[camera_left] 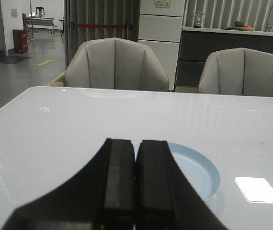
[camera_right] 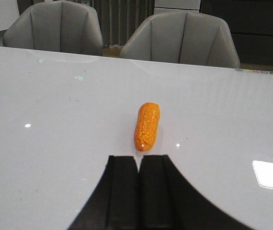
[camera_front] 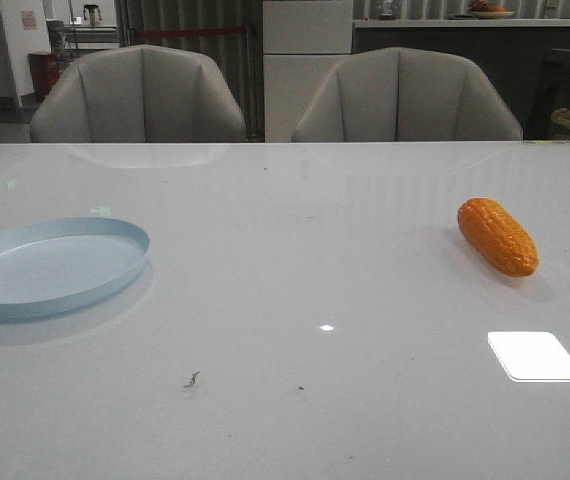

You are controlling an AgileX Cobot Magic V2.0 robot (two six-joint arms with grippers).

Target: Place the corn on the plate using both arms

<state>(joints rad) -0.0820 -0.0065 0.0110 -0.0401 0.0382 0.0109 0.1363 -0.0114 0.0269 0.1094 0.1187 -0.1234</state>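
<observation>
The orange corn [camera_front: 498, 236] lies on the white table at the right, tapered end toward the front; it also shows in the right wrist view [camera_right: 147, 125]. The pale blue plate [camera_front: 25, 268] sits empty at the left edge; part of it shows in the left wrist view [camera_left: 196, 167]. No arm shows in the front view. My left gripper [camera_left: 136, 143] is shut and empty, with the plate just beyond its tips. My right gripper [camera_right: 139, 159] is shut and empty, a short way back from the corn.
Two grey chairs [camera_front: 140, 95] [camera_front: 405, 97] stand behind the table's far edge. A bright window reflection [camera_front: 533, 355] lies on the table at the front right. A small dark speck [camera_front: 192, 379] lies at the front middle.
</observation>
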